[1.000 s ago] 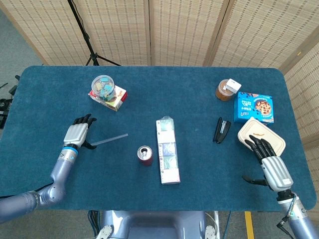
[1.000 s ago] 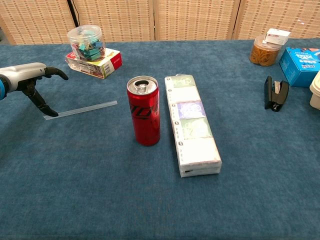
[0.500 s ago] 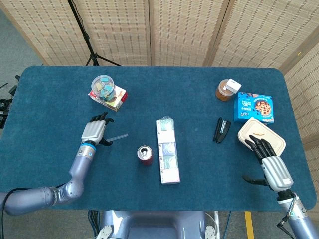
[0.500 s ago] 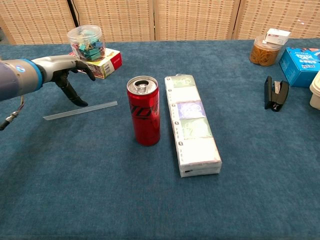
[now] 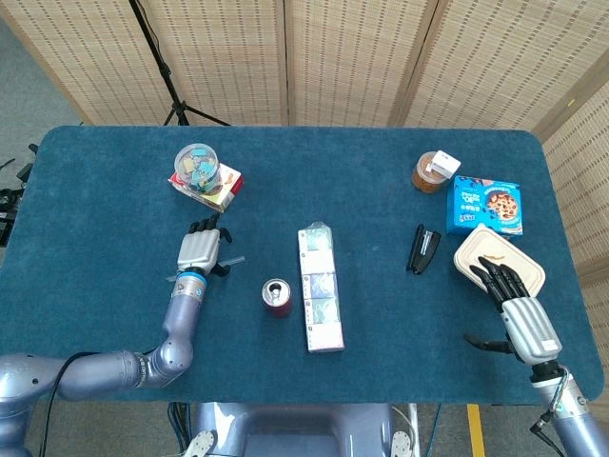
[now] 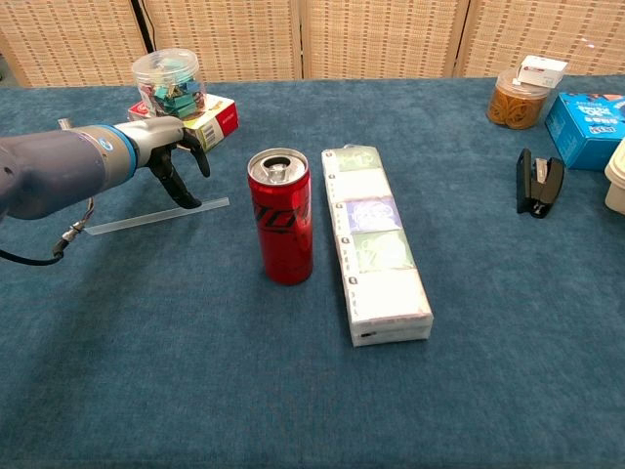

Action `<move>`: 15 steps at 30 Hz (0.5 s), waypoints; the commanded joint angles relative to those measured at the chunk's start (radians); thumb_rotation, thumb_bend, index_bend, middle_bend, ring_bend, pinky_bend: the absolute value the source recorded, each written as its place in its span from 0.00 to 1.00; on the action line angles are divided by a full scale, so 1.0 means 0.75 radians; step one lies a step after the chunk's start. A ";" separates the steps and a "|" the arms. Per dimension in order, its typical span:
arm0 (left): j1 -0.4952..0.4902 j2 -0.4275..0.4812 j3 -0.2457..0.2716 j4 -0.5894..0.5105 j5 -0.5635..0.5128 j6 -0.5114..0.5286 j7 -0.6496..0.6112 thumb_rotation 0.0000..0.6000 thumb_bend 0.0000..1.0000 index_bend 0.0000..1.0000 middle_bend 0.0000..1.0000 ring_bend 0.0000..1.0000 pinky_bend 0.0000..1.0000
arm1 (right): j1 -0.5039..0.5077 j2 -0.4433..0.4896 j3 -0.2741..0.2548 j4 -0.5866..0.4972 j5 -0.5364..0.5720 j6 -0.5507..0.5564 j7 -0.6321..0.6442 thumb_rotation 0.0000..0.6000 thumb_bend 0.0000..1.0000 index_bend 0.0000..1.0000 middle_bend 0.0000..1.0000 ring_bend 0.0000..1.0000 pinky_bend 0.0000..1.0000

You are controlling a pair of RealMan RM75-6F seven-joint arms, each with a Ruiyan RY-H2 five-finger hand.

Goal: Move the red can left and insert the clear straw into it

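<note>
One red can (image 6: pixel 282 231) stands upright just left of the centre of the chest view, a smooth metal cylinder with its silver top open, on the dark blue felt-like surface (image 6: pixel 195 371). One clear straw (image 6: pixel 156 216) lies flat to the left of it, a thin, see-through strip, well apart from the can. The left hand (image 6: pixel 168 147), grey metal with black fingers, hangs over the straw's right part; its thumb tip reaches down to the straw, the fingers are loosely apart and it holds nothing. The right hand (image 5: pixel 515 305) lies at the lower right of the head view, fingers spread wide, holding nothing.

Just right of the can lies one long flat pack (image 6: pixel 375 242) wrapped in glossy film. At the upper left, one clear round tub (image 6: pixel 169 84) of coloured clips sits on one red and white carton (image 6: pixel 190 121). At the upper right are one amber jar (image 5: pixel 430 172), one blue biscuit box (image 5: pixel 484 205), one black stapler (image 5: pixel 423 248) and one cream lidded tray (image 5: pixel 499 257).
</note>
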State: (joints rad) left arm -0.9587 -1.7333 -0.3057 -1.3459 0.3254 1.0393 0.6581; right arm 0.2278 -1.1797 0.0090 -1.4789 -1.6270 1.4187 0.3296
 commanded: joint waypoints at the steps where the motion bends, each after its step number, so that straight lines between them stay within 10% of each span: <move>1: -0.019 -0.053 -0.007 0.046 -0.017 0.033 0.027 1.00 0.28 0.38 0.00 0.00 0.00 | 0.002 -0.001 0.000 0.005 0.005 -0.007 0.006 1.00 0.07 0.01 0.00 0.00 0.00; 15: -0.017 -0.109 -0.045 0.091 -0.024 0.044 0.042 1.00 0.32 0.40 0.00 0.00 0.00 | 0.005 -0.002 0.002 0.014 0.009 -0.015 0.018 1.00 0.07 0.01 0.00 0.00 0.00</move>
State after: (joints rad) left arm -0.9716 -1.8142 -0.3388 -1.2778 0.3062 1.0717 0.6895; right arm 0.2312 -1.1809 0.0107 -1.4686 -1.6200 1.4075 0.3430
